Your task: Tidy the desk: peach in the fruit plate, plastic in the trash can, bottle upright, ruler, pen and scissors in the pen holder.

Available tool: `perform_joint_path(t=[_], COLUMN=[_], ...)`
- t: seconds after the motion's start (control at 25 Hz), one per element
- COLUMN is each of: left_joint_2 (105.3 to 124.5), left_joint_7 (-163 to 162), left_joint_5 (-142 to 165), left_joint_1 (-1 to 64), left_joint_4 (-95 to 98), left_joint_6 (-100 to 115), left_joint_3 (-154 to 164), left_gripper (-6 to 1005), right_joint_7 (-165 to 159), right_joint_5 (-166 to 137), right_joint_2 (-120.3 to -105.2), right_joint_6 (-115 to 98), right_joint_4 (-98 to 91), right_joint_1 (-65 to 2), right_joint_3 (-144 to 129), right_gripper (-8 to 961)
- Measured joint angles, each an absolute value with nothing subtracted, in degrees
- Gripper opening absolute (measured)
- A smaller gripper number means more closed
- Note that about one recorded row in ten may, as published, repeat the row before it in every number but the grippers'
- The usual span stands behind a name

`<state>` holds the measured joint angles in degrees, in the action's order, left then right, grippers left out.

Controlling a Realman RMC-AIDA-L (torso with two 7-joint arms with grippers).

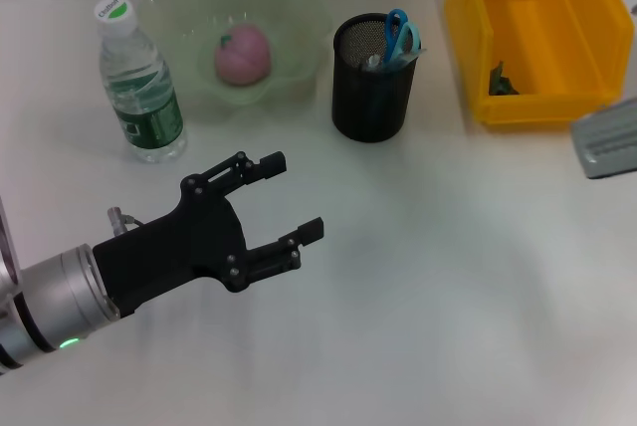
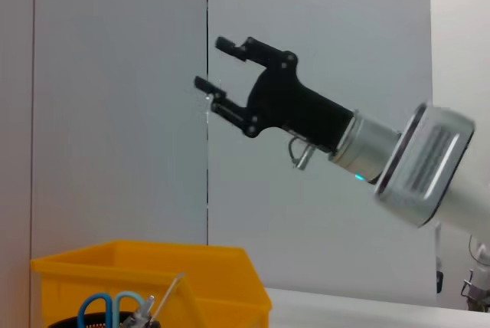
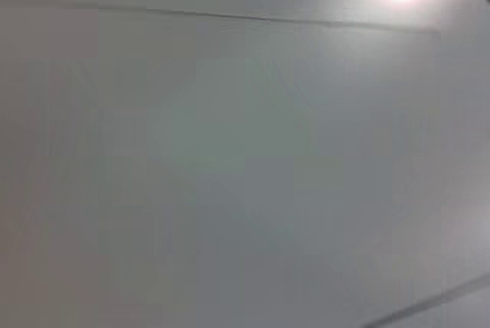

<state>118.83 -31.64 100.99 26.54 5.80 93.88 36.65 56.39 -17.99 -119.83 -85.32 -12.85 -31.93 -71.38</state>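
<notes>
- A pink peach (image 1: 244,55) lies in the green fruit plate (image 1: 299,8).
- The bottle (image 1: 139,83) stands upright beside the plate.
- Blue scissors (image 1: 398,36) stand in the black pen holder (image 1: 370,98).
- The left gripper (image 1: 297,199) hovers over the table (image 1: 448,297), jaws apart and holding nothing.
- The right gripper (image 2: 210,66) is raised high, jaws apart.

The left claw (image 1: 284,197) is matte black with two slim fingers and little silver screws, bolted onto a brushed silver wrist cylinder with a tiny green light.
</notes>
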Motion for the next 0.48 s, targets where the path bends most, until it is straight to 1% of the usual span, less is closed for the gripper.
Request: perform_joint_path(t=[0.16,0.2,0.24,0.36,0.4,0.44,0.48], left_joint_2=[118.82,118.81,118.81,118.71,118.65,118.65,118.64], left_joint_7=[-31.81,-32.19,-32.19,-33.13,-33.82,-33.82,-34.17], left_joint_5=[101.06,101.08,101.08,101.08,101.08,101.08,101.08], left_joint_1=[26.50,26.43,26.43,26.13,26.00,26.00,25.98], left_joint_4=[5.80,5.80,5.80,6.07,6.34,6.34,6.52], left_joint_6=[93.85,93.78,93.78,94.03,94.28,94.28,94.33], left_joint_3=[36.65,36.65,36.65,36.65,36.65,36.65,36.70], left_gripper=[797,797,797,797,797,797,797], right_joint_7=[42.90,30.59,30.59,14.00,3.25,3.25,-5.35], right_joint_5=[-15.16,-13.22,-13.22,-12.15,-12.15,-12.15,-12.34], right_joint_2=[-119.84,-119.84,-119.84,-119.67,-119.58,-119.58,-119.49], right_joint_6=[-86.82,-86.61,-86.61,-84.81,-82.75,-82.75,-80.77], right_joint_4=[-11.64,-11.24,-11.24,-10.96,-10.89,-10.89,-10.85], right_joint_1=[-31.82,-31.71,-31.71,-31.28,-31.17,-31.17,-31.15], right_joint_3=[-71.13,-70.88,-70.88,-70.90,-71.07,-71.07,-71.56], right_gripper=[522,522,522,523,530,536,543])
